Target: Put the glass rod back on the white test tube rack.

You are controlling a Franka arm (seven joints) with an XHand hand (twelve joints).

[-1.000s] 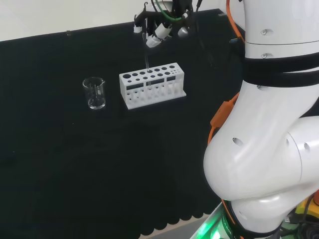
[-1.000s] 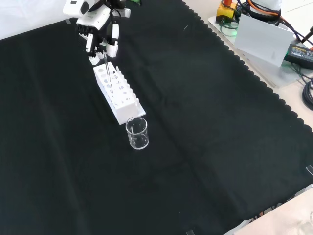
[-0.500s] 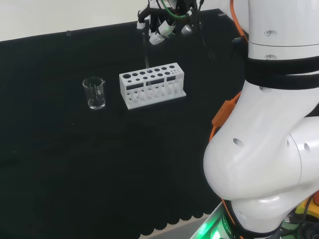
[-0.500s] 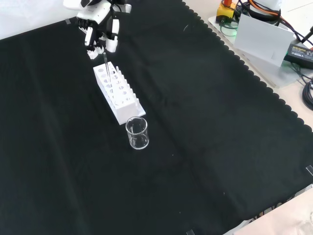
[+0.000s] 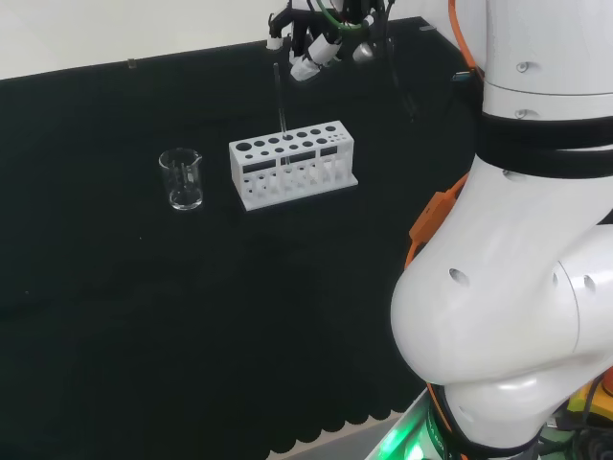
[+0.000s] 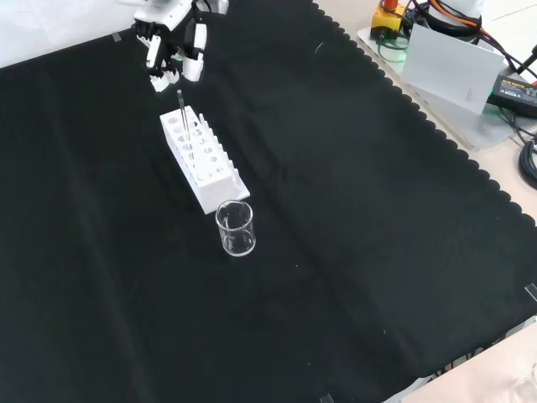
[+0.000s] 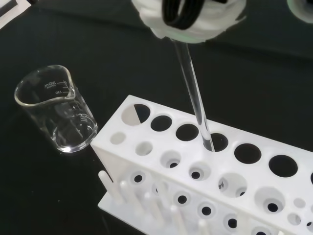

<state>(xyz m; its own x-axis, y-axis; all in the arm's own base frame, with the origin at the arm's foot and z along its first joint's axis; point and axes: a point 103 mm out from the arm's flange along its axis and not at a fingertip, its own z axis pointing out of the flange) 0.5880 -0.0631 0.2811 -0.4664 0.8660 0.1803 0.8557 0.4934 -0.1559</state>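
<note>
In the head view's left centre we see a clear beaker (image 5: 182, 178) beside the white test tube rack (image 5: 292, 163). The glass rod (image 5: 280, 105) stands near-upright in a back-row hole, its top apart below our hand (image 5: 321, 43), fingers curled, holding nothing.

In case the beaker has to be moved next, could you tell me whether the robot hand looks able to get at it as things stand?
Probably yes: the beaker stands alone on the cloth just past the end of the rack, open from above. The robot hand is above the rack's other end.
</note>
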